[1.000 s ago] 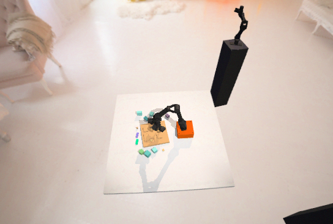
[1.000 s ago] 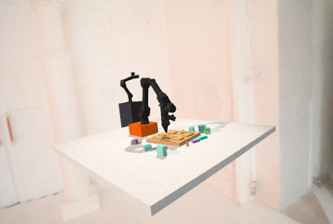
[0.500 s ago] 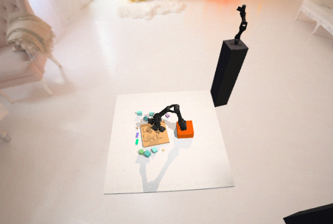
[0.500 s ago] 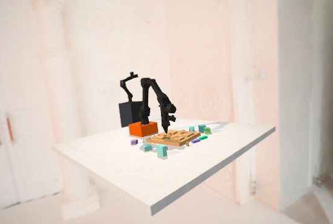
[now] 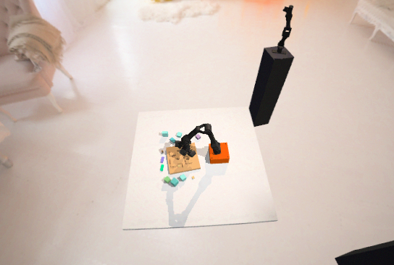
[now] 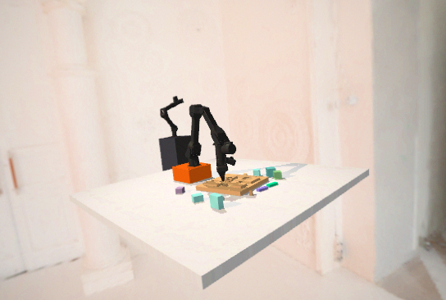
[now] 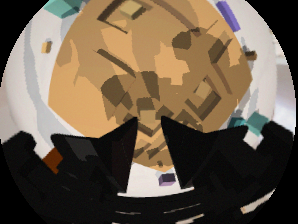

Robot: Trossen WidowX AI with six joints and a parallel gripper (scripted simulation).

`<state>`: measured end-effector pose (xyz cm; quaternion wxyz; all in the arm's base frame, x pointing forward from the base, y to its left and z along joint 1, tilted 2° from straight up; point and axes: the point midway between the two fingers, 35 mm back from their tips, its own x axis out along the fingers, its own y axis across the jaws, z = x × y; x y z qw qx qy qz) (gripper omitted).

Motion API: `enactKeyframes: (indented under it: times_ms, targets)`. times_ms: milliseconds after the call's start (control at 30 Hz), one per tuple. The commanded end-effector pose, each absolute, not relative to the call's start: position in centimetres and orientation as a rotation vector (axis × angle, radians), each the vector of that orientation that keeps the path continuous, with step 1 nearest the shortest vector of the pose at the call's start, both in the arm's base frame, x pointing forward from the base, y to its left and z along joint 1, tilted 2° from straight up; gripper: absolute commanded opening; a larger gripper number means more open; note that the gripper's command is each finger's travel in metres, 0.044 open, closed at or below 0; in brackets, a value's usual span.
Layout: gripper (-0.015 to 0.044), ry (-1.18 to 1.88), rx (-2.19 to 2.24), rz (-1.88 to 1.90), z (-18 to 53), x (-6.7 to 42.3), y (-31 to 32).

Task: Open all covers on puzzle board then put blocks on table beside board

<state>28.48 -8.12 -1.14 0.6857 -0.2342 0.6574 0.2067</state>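
Hiding board (image 5: 182,163) corner: gripper (image 5: 184,150).

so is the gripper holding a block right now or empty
Empty: the gripper is partly open, fingers apart with the puzzle board visible through the gap between them.

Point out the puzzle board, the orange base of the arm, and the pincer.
puzzle board (image 5: 188,167): top view, bare wooden surface near its lower right corner.
orange base (image 5: 219,155): top view, its upper face.
pincer (image 7: 148,137): wrist view, midway between the two fingertips.

Matt wood-toned board (image 5: 182,164); smooth white table (image 5: 221,195); matt black hand (image 6: 221,177)
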Motion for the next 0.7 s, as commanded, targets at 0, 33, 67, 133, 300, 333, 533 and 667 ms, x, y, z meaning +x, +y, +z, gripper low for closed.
enactKeyframes:
  times_ms: [0,33,67,133,300,333,533,667]
  targets:
    - [0.0144,1.472,-0.526,0.471,-1.5,28.4,-8.0]
    - [0.0144,1.472,-0.526,0.471,-1.5,28.4,-8.0]
    - [0.0144,1.472,-0.526,0.471,-1.5,28.4,-8.0]
    - [0.0144,1.472,-0.526,0.471,-1.5,28.4,-8.0]
    - [0.0144,1.472,-0.526,0.471,-1.9,28.4,-8.0]
    - [0.0144,1.472,-0.526,0.471,-2.0,28.4,-8.0]
    - [0.0144,1.472,-0.526,0.471,-2.5,28.4,-8.1]
    - [0.0130,1.474,-0.524,0.464,-2.4,28.4,-8.1]
